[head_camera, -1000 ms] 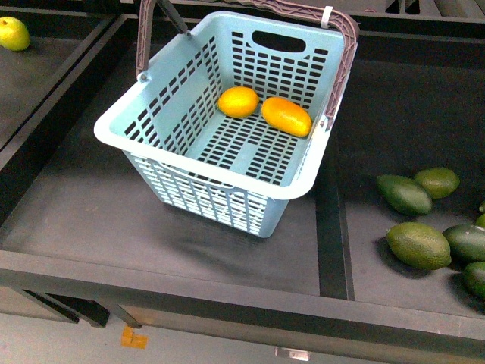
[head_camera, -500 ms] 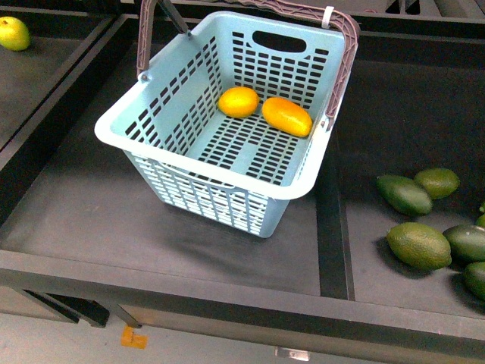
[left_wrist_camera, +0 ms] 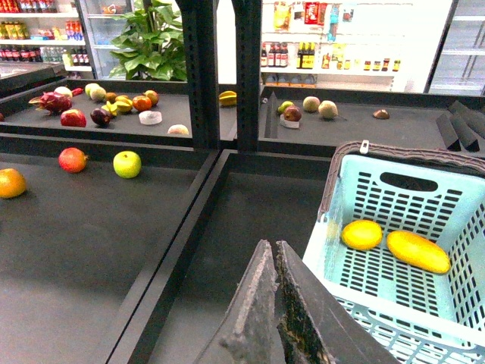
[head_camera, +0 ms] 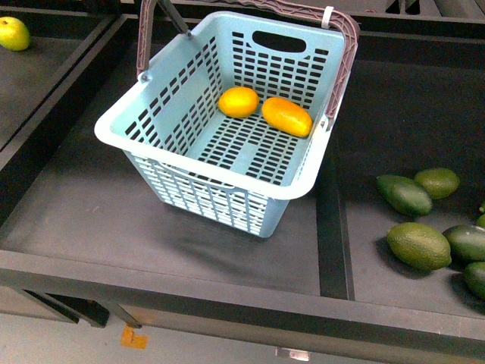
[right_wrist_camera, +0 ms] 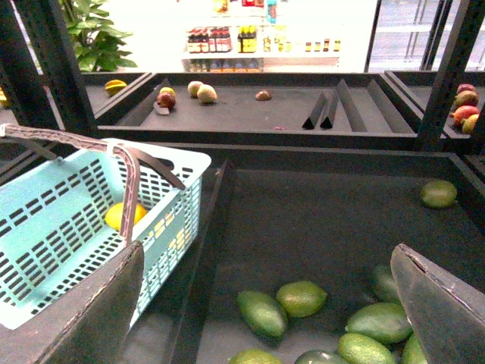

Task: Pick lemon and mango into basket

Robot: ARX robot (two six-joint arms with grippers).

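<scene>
Evidently both fruits are delivered: the lemon (head_camera: 238,101) and the mango (head_camera: 286,115) lie side by side inside the teal basket (head_camera: 204,167), beyond the left gripper (left_wrist_camera: 274,303), pressed closed and empty, while the right gripper (right_wrist_camera: 265,318) gapes wide, empty, above the avocados (right_wrist_camera: 301,298); nothing appears outstanding.

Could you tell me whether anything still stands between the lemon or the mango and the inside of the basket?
Nothing visible does: the lemon and the mango already lie side by side on the floor of the basket, near its far wall. Neither tool is near them; the left tool is shut and the right tool open, both outside the basket.
</scene>
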